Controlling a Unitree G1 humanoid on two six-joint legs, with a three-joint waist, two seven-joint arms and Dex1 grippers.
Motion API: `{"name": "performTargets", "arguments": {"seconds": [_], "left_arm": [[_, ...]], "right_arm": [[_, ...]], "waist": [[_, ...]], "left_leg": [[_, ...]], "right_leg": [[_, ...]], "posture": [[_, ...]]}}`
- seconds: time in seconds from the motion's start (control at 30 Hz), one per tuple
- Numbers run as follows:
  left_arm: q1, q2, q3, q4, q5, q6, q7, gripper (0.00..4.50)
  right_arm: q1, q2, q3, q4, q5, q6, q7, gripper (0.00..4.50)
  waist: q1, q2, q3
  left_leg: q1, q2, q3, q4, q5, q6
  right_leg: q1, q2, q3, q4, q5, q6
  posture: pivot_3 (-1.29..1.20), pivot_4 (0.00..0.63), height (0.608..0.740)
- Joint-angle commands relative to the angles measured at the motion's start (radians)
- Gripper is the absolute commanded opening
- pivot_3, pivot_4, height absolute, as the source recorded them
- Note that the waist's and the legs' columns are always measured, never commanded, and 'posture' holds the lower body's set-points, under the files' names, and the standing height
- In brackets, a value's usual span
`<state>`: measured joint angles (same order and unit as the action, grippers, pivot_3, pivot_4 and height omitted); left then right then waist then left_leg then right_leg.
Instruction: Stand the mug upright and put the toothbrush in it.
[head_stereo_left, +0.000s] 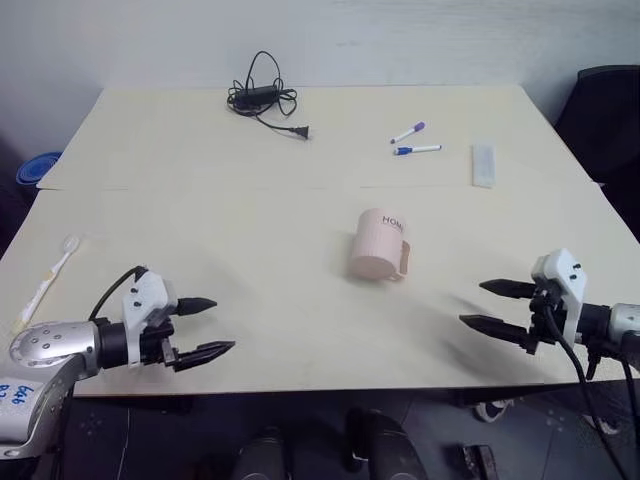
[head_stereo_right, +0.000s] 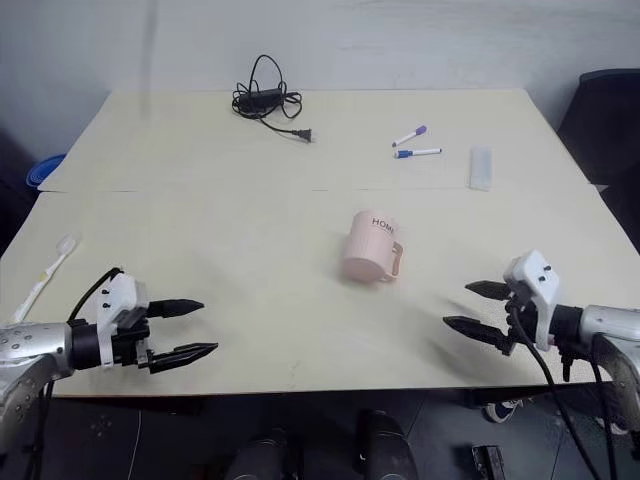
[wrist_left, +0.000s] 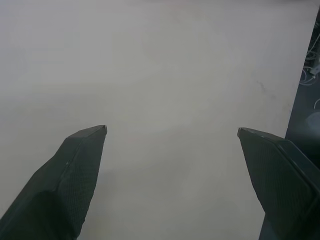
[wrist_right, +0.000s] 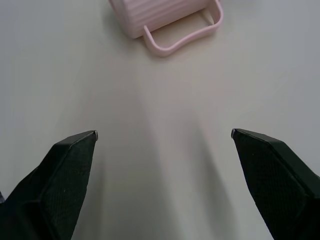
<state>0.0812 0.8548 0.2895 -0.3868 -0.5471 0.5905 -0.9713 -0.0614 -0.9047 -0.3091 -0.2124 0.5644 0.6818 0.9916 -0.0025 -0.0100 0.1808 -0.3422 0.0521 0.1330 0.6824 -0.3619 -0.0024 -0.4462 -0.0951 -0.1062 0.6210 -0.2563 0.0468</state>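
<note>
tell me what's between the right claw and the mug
Nothing: bare table runs from the open right claw to the mug, lying on its side, handle toward the claw, as the right wrist view shows.

Silver arms, white wrist housings, black fingers (head_stereo_left: 203, 351), perhaps blue scribbles.

The mug (head_stereo_left: 378, 246) lies on its side near the middle of my bench (head_stereo_left: 250, 220), handle toward my right. The toothbrush (head_stereo_left: 48, 280) lies along the left edge. At the far edge sits a coiled cable (head_stereo_left: 262, 98); toward the far right corner lie two markers (head_stereo_left: 412, 141). My left claw (head_stereo_left: 205, 327) and right claw (head_stereo_left: 495, 306) hover over the near edge, one at each side, both gaping.
</note>
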Motion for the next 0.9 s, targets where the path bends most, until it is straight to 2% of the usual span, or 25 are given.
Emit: {"name": "performTargets", "arguments": {"seconds": [0.03, 0.1, 0.2, 0.37, 0.53, 0.9], "left_arm": [[-0.095, -0.019, -0.006, -0.090, -0.131, 0.084, 0.021, 4.45], [-0.184, -0.027, -0.032, -0.112, -0.195, 0.139, 0.031, 4.45], [-0.312, -0.019, -0.081, -0.128, -0.252, 0.193, 0.022, 4.45], [-0.435, 0.010, -0.168, -0.127, -0.230, 0.184, -0.026, 4.45], [-0.475, 0.005, -0.219, -0.135, -0.206, 0.161, -0.032, 4.45], [-0.456, -0.010, -0.229, -0.161, -0.195, 0.150, 0.003, 4.45]], "right_arm": [[-0.131, 0.042, -0.016, -0.089, 0.148, 0.240, -0.143, 4.50], [-0.246, 0.103, -0.015, -0.109, 0.231, 0.422, -0.265, 4.50], [-0.406, 0.237, -0.023, -0.077, 0.240, 0.663, -0.477, 4.50], [-0.543, 0.396, -0.035, -0.020, 0.180, 0.850, -0.650, 4.50], [-0.633, 0.466, 0.009, 0.090, 0.066, 0.859, -0.760, 4.50], [-0.713, 0.480, 0.092, 0.254, -0.047, 0.752, -0.758, 4.50]], "waist": [[-0.001, 0.000, 0.000], [-0.001, 0.000, 0.000], [-0.001, 0.000, 0.000], [0.000, 0.000, 0.000], [-0.002, 0.000, 0.000], [-0.008, 0.000, 0.000]], "left_leg": [[0.000, 0.000, 0.000, 0.000, 0.000, 0.000], [0.000, 0.000, 0.000, 0.000, 0.001, -0.001], [0.001, 0.001, -0.001, 0.000, 0.001, -0.002], [-0.006, -0.002, -0.001, 0.000, 0.003, -0.002], [-0.012, -0.005, -0.001, 0.002, 0.005, 0.003], [-0.012, -0.005, -0.001, 0.002, 0.006, 0.003]], "right_leg": [[0.000, 0.000, 0.000, 0.000, 0.000, 0.000], [0.000, 0.000, 0.000, 0.001, 0.000, 0.000], [0.000, 0.000, 0.000, 0.002, 0.000, 0.000], [-0.003, 0.002, -0.001, 0.003, 0.000, 0.000], [-0.008, 0.002, 0.000, 0.003, 0.003, 0.004], [-0.009, 0.003, 0.000, 0.003, 0.003, 0.005]], "posture": [[0.00, 0.150, 0.740], [0.00, 0.150, 0.740], [0.00, 0.150, 0.740], [0.00, 0.150, 0.740], [0.00, 0.150, 0.740], [0.00, 0.150, 0.740]]}}
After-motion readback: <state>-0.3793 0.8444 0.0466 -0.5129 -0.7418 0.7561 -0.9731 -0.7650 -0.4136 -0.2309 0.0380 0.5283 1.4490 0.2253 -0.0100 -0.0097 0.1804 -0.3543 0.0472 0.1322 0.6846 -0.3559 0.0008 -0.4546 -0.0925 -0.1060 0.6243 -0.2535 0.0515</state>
